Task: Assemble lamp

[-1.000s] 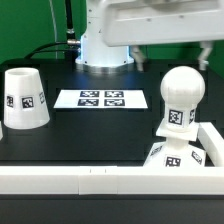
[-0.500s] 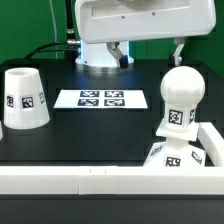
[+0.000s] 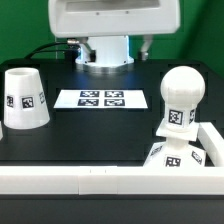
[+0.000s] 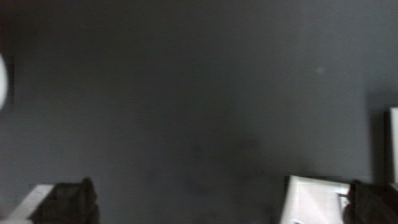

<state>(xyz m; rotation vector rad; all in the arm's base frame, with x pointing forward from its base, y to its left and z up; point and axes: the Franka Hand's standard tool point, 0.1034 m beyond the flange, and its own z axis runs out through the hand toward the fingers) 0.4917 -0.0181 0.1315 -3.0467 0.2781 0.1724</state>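
The white shade stands mouth down on the black table at the exterior view's left. The round-headed bulb stands upright on the base at the exterior view's right, tucked in the corner of the white rail. My gripper is open and empty, with its two dark fingers far apart over bare table. In the exterior view the white hand and its two fingers show, high at the back above the marker board and well away from all three lamp parts.
The marker board lies flat at the middle of the table. A long white rail runs along the front edge and turns up the right side. The arm's base stands behind the marker board.
The white hand has moved toward the exterior view's left, from above the bulb to above the marker board. The lamp parts have not moved.
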